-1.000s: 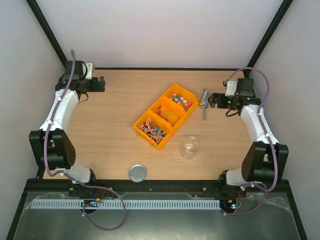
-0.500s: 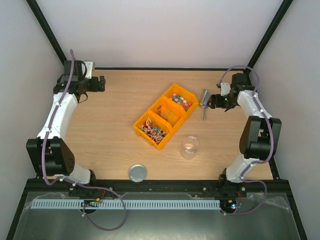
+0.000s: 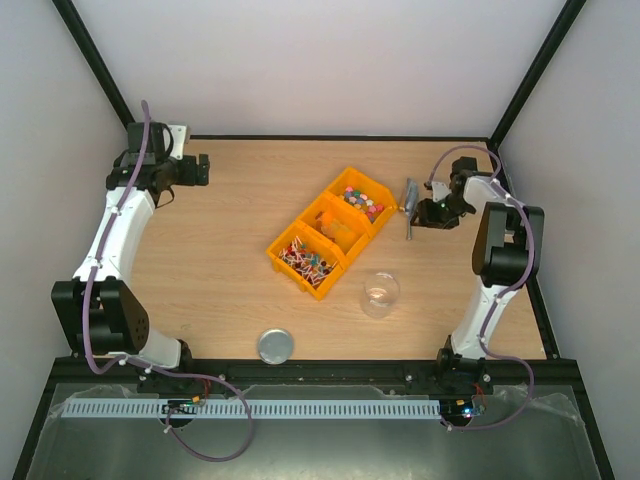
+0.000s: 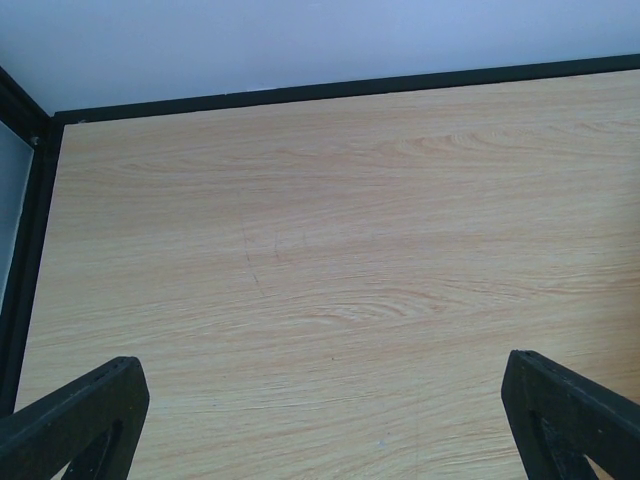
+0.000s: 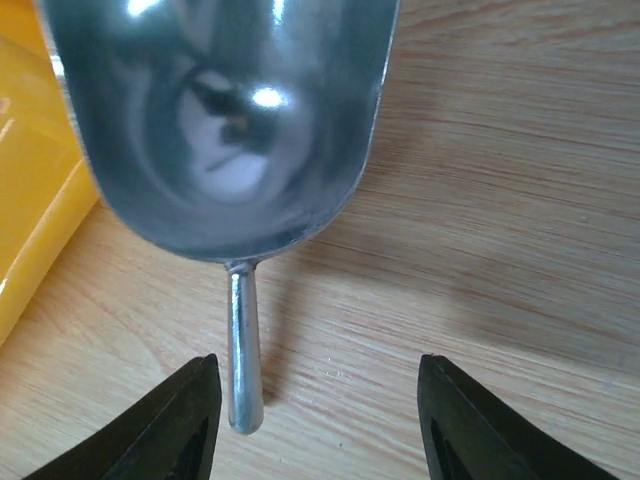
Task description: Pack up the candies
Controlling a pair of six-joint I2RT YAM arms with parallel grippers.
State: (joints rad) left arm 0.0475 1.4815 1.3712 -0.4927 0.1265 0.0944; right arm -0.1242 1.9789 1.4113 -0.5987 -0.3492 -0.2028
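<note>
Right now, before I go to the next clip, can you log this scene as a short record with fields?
candies: in all three compartments of the yellow bin
scoop: empty, lying on the table right of the bin
jar: clear, looks empty, near side of the bin
lid: off, lying by the front edge
left pincer: open over bare wood
right pincer: open, astride the scoop handle, no grip
</note>
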